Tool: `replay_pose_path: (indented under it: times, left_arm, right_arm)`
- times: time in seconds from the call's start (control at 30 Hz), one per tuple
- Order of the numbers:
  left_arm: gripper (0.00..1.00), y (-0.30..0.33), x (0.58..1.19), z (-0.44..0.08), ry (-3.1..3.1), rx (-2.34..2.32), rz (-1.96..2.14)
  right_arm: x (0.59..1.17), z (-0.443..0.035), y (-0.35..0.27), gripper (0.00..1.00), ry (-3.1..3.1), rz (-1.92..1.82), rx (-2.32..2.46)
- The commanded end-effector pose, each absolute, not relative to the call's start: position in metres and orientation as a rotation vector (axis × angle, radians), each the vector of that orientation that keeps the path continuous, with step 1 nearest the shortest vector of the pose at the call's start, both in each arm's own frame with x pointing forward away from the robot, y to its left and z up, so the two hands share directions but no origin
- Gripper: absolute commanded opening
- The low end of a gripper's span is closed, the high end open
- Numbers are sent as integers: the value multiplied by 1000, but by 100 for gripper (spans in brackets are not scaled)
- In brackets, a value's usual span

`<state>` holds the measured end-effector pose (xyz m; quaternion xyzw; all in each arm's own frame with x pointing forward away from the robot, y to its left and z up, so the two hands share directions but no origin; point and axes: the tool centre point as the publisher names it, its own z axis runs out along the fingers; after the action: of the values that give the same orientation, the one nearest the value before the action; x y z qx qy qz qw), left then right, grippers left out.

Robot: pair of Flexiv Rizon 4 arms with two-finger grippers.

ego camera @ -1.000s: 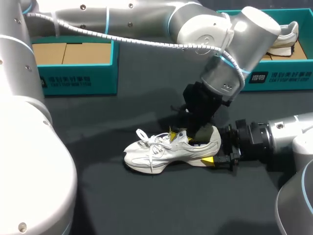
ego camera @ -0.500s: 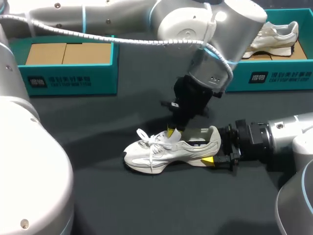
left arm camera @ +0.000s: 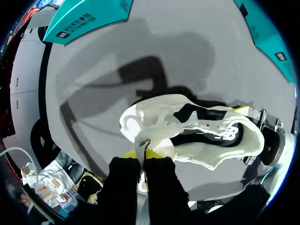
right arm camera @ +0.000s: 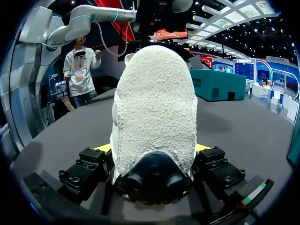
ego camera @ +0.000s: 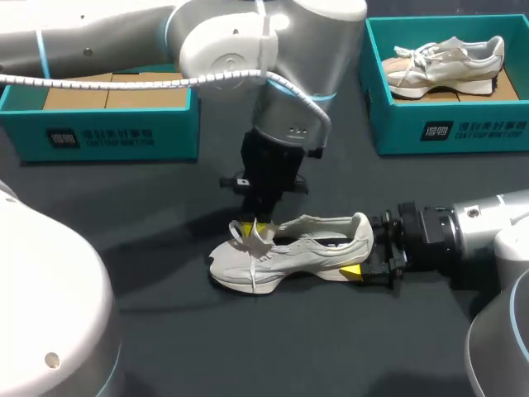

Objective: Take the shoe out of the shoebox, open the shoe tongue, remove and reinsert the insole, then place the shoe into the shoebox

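Tongue-opening looks like the step in hand. The shoe (ego camera: pixel 289 252) lies on its sole on the table (ego camera: pixel 165 331), out of the shoebox (ego camera: pixel 107 132), which stands well behind it on the toe side.

The right gripper (ego camera: pixel 364 269) is at the heel of the shoe. In the right wrist view its fingers press the heel from both sides, so it holds the shoe fast. The left gripper (ego camera: pixel 250 227) hangs over the laces, toward the toe from the shoe's opening. Its fingers are closed narrow on a white strip that rises from the shoe, which I take to be the tongue (left arm camera: pixel 140 140), though a lace may be caught in with it.

To do this well, the heel hold should stay firm and low so that the sole keeps flat on the table. The left gripper should draw the tongue up and toward the toe in a gentle arc, not straight up, which would likely lift the toe end and twist the shoe in the heel grip. The pinch is thin, and soft cloth can slip out of it, so a slow pull seems wise. Laces tight across the tongue will resist, so the pull should stop once the opening behind the tongue gapes wide.
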<state>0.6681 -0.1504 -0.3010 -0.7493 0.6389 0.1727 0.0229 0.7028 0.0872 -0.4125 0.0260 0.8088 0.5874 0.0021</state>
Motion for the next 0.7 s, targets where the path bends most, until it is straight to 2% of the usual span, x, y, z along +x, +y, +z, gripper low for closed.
replay_pose_path:
  times: [0.03, 0.1, 0.2, 0.27, 0.37, 0.4, 0.7]
  left_arm:
    - [24, -136, 663, -311, 2038, -2411, 382]
    - [38, -135, 663, -317, 2032, -2409, 405]
    - [55, -130, 662, -325, 2032, -2409, 427]
    - [80, -128, 660, -327, 2034, -2402, 437]
    - [97, -122, 658, -331, 2043, -2383, 458]
    - [100, -121, 657, -332, 2043, -2377, 466]
    - [100, -102, 653, -345, 2017, -2330, 537]
  right_arm:
    - [703, -414, 86, 0, 2541, 1837, 84]
    - [703, -414, 86, 0, 2541, 1837, 84]
    - [703, -414, 86, 0, 2541, 1837, 84]
    - [703, -414, 86, 0, 2541, 1837, 84]
    - [703, -414, 86, 0, 2541, 1837, 84]
    - [703, -414, 86, 0, 2541, 1837, 84]
    - [703, -414, 86, 0, 2541, 1837, 84]
